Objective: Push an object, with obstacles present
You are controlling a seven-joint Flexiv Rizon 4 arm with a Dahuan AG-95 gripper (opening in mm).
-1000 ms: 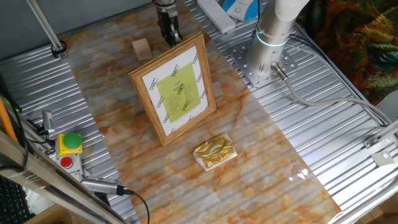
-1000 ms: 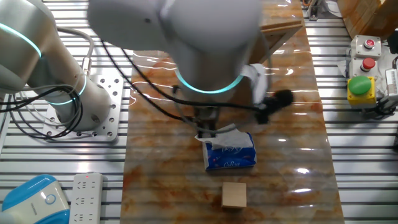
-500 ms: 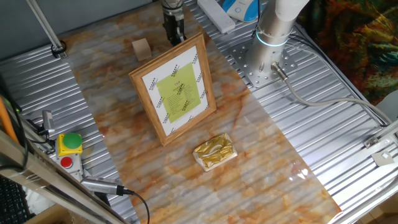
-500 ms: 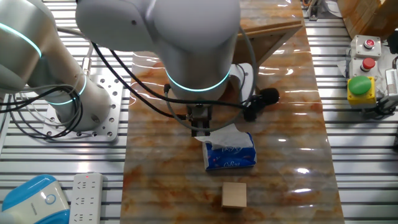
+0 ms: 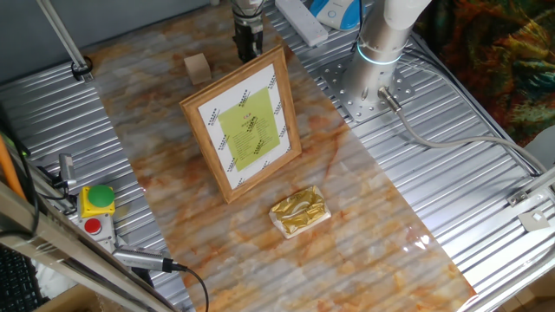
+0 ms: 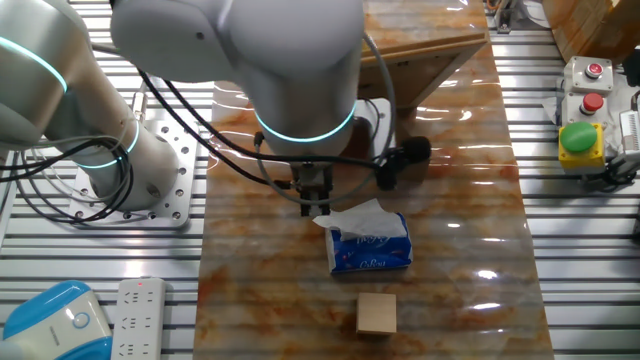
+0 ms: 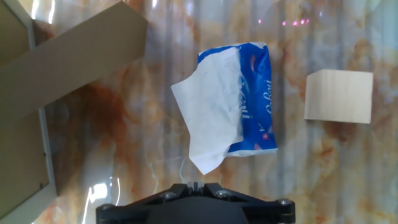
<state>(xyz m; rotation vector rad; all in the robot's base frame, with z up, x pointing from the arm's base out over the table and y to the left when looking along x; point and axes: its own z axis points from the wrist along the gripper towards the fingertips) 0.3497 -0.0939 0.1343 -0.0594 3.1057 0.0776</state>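
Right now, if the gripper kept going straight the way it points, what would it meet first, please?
Probably the marbled tabletop just short of the blue tissue packet; the gripper points down, though depth is unclear.

Light-tan block point(image 7: 339, 96), gold packet point(image 5: 298, 211)

One fixed view: looked down from high beyond the mat's point(image 5: 364, 217) short end, far off, taking in its whole length.
Other fixed view: faced the opposite way from the arm's end, nearer.
Hand view: pointed straight down, close over the mat.
Shared: the block point(image 5: 197, 68) point(image 6: 377, 313) point(image 7: 339, 96) in all three; the frame point(image 5: 245, 121) point(image 6: 440, 45) point(image 7: 68, 59) too.
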